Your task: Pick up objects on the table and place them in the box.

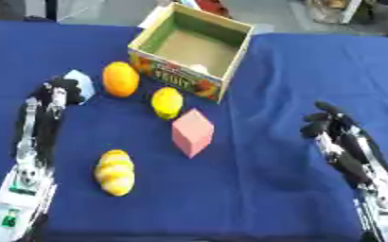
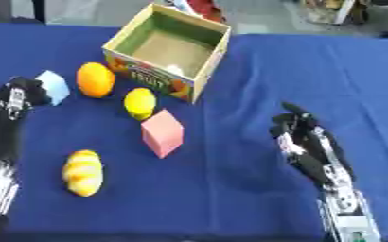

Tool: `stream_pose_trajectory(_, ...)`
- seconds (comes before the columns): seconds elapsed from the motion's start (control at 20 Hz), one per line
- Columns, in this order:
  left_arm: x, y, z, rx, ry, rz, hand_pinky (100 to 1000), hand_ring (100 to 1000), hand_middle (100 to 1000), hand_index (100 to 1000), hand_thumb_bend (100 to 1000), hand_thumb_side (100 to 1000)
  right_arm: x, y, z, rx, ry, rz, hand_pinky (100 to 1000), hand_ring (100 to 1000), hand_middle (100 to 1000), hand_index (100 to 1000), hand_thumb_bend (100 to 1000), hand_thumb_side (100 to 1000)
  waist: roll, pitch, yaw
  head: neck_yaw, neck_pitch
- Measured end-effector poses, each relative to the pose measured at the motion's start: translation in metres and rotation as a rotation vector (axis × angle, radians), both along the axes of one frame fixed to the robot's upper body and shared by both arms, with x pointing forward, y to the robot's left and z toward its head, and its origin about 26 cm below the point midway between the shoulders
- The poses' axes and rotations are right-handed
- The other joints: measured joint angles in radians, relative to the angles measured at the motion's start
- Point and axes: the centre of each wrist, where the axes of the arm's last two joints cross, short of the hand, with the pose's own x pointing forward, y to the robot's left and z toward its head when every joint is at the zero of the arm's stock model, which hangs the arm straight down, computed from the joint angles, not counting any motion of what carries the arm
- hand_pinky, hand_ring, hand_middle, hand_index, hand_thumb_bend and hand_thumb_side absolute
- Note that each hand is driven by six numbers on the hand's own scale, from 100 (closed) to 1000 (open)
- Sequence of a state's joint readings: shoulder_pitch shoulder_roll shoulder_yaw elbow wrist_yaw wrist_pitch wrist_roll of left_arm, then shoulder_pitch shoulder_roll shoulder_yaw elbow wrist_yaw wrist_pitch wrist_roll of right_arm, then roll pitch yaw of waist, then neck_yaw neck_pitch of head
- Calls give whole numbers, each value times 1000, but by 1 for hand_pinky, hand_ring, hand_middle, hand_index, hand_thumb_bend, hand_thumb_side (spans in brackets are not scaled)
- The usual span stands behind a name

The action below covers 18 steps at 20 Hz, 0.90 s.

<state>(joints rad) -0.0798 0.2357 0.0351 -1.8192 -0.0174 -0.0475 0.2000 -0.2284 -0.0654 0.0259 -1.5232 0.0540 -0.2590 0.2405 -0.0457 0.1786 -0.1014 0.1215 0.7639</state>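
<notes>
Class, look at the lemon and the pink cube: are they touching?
Apart. In the right eye view a thin strip of blue cloth shows between the lemon and the pink cube's top corner.

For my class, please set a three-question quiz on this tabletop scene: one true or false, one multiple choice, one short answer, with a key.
1. True or false: the pink cube lies inside the box.
2. Which thing lies nearest the left hand? A) the orange B) the pale blue block C) the yellow striped thing
3. What does the right hand hold?

Key:
1. False: it lies on the blue cloth, in front of the box and beside the lemon.
2. B
3. Nothing; it rests apart from all the things, fingers curled.
</notes>
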Motion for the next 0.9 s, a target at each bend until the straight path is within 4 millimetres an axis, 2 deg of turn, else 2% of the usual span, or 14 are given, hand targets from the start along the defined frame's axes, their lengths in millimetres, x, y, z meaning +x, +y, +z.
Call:
stream_pose_trajectory(0.45,0,0,0,0,-1,0,698,562,529,654,100,731,0,0,0,0,0,0,643,642,665,898,100,419,0,0,0,-1,0)
stream_pose_trajectory(0.65,1,1,3,10,-7,2,703,567,535,662,100,685,0,0,0,0,0,0,643,642,665,898,100,419,0,0,-2,-1,0)
stream_pose_trajectory(0.7,2,3,6,25,-12,3,709,575,543,674,100,804,0,0,0,0,0,0,643,641,665,898,100,428,0,0,-3,-1,0)
stream_pose_trajectory(0.75,4,6,11,51,-19,2,712,578,547,681,100,617,0,0,0,0,0,0,643,641,665,898,100,422,0,0,-3,-1,0)
stream_pose_trajectory(0.85,8,15,24,130,-32,2,725,598,571,715,100,510,0,0,0,-1,0,-1,643,641,665,898,100,420,0,-1,-4,-2,0)
stream_pose_trajectory(0.9,10,21,33,189,-40,-3,727,600,574,719,100,501,0,-1,0,-1,1,-1,643,641,665,898,100,420,0,-5,-4,-4,0)
